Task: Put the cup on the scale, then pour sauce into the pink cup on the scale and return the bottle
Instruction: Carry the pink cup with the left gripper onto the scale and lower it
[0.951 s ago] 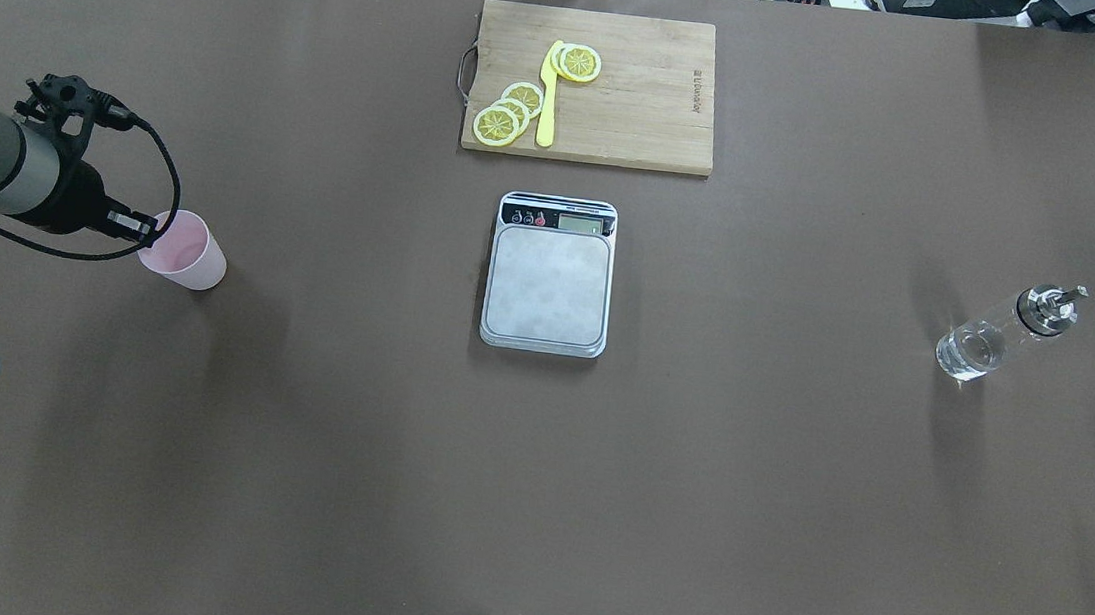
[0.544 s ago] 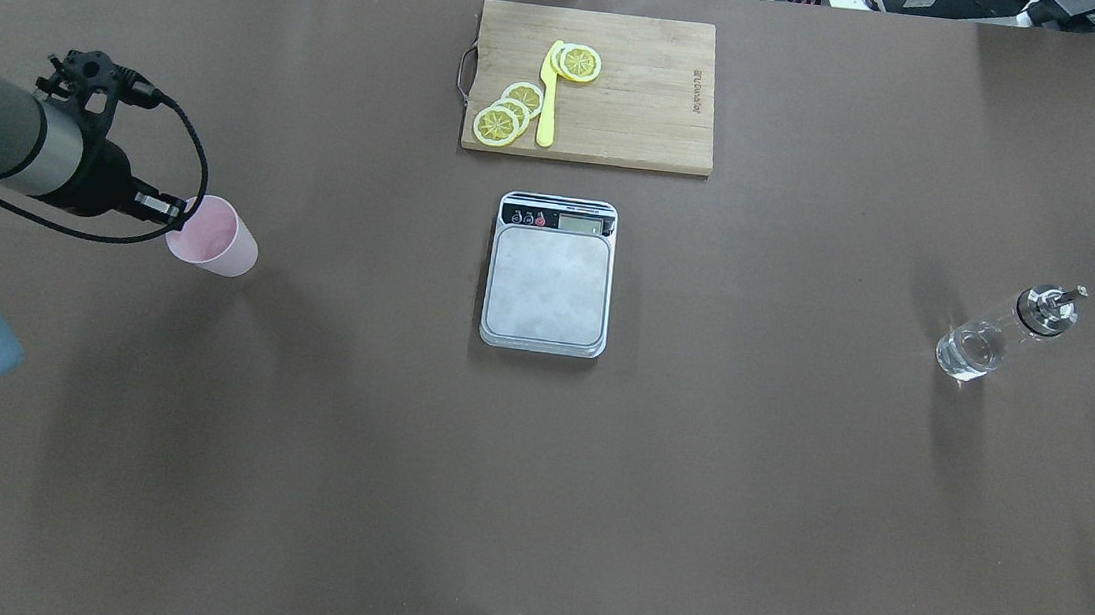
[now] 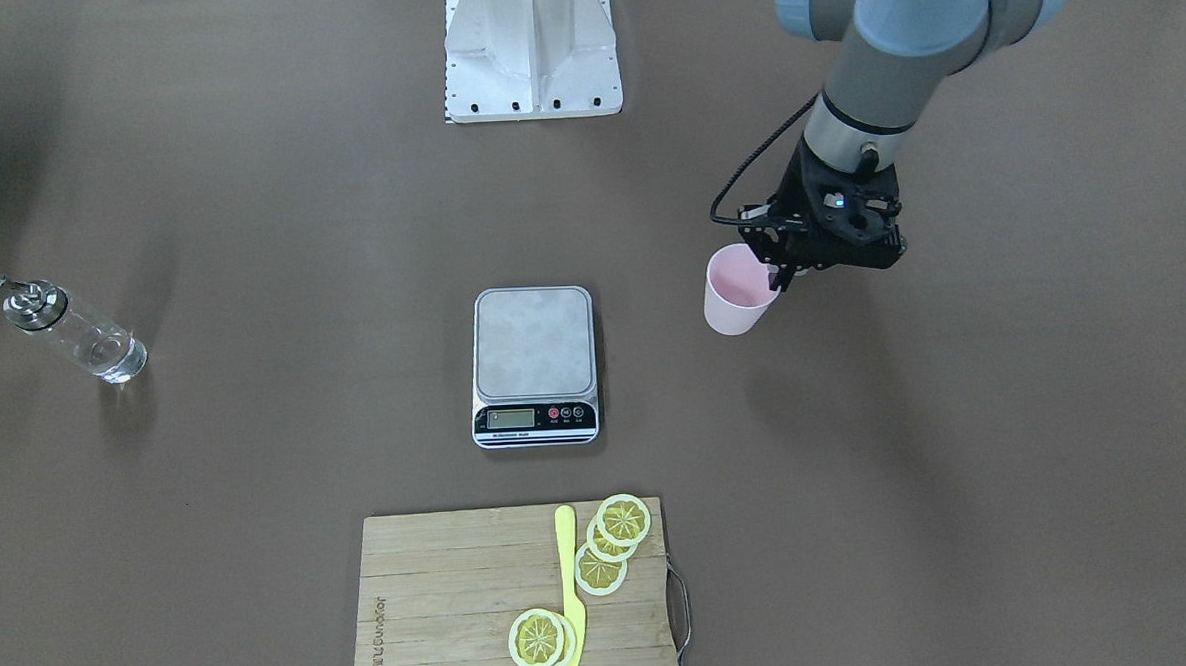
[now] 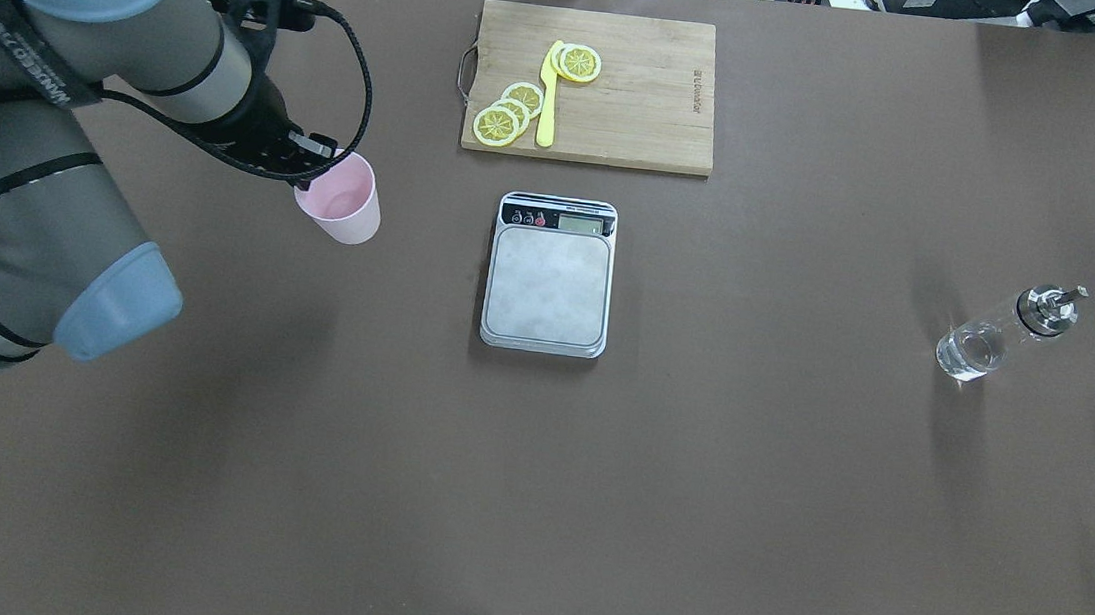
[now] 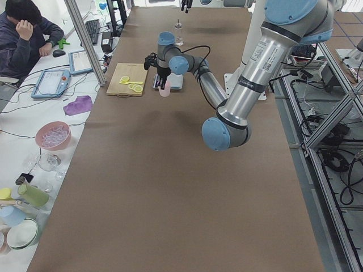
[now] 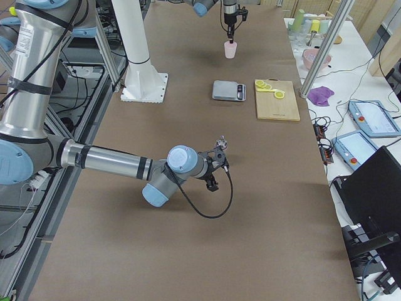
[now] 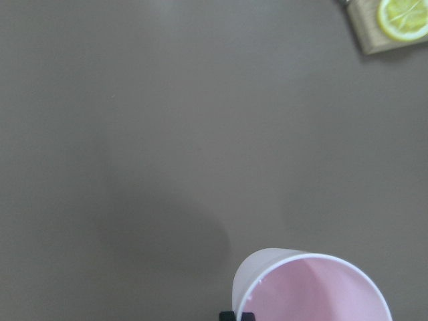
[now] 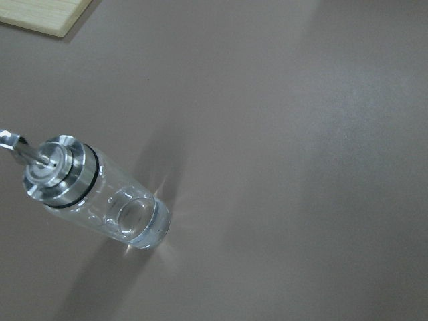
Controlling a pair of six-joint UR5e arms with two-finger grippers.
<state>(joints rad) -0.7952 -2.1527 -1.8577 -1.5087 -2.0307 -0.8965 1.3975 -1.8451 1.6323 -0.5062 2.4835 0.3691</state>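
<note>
You've got the small pale pink plastic cup (image 4: 345, 200) upright and lifted off the brown tabletop (image 4: 693, 462), its rim clamped by the left end effector (image 3: 774, 273). It hangs on the robot's left of the steel-topped digital scale (image 4: 548, 282), apart from it. The clear glass bottle with silver spout cap (image 4: 991, 340) stands well off on the robot's right. The right end effector (image 6: 216, 164) sits near that bottle; you can't tell whether it's open or closed.

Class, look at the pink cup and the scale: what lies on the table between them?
Nothing. Between the cup and the scale there is only bare brown table, seen most clearly in the overhead view.
</note>
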